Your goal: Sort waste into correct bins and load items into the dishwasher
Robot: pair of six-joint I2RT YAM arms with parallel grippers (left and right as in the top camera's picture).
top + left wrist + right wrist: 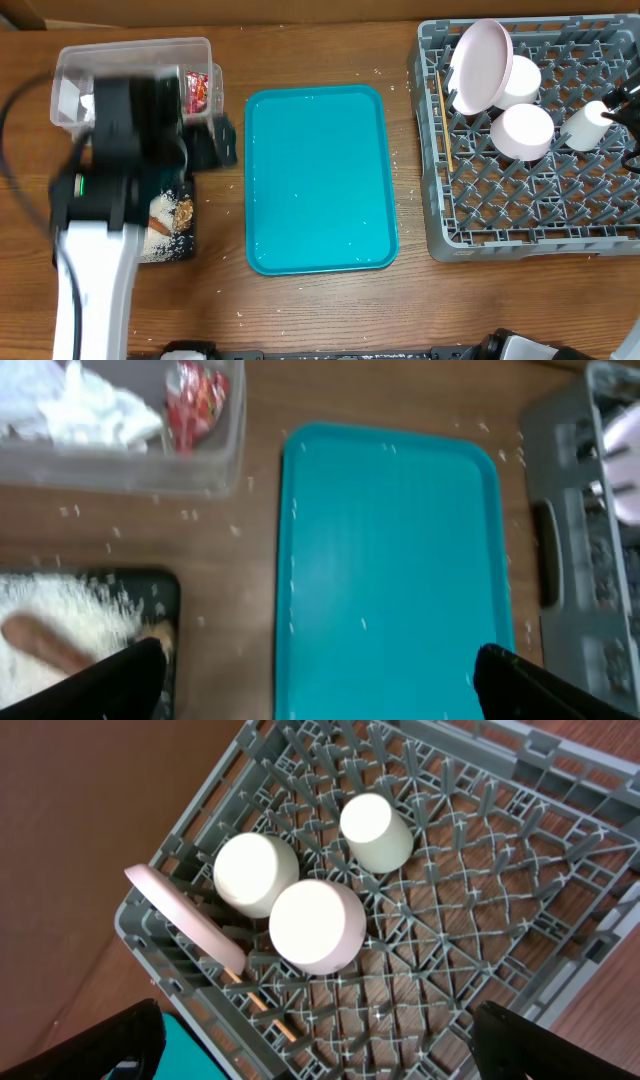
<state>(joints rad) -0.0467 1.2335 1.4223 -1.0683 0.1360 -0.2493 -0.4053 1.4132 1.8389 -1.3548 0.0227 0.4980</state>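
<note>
Where the overhead view takes in the whole table, three containers and a rack are ranged from left to right.

Clear tub (135, 45), far left. Contents: crumpled napkin (90, 410) at one end; red snack wrapper (195, 400) at the end nearer the teal tray (320, 180).

Black tray (170, 585), on the near side of the tub, partly under the left arm (100, 260) in the overhead view. Contents: a heap of white rice (60, 610); brown sausage piece (45, 645) lying on the heap; small crumbly bit (184, 210) beside the sausage. More of the rice lies scattered on the wooden table (320, 310) between tub and black tray.

Teal tray, centre. Contents: a few loose grains.

Dish rack (530, 215), right. Contents: plate (185, 920) standing on edge and leaning, at a corner; a first bowl (255, 875) and a second bowl (315, 925) close together just beside the plate, flat round faces upward; cup (377, 832) tilted among the pegs, apart from the bowls; wooden stick (260, 1005) lying along the rack wall below the plate.

Left gripper (318, 655): fingers spread wide, nothing between them, by the left edge of the teal tray, beside the black tray.

Right gripper (318, 1020): fingers spread wide, empty, above the rack.
</note>
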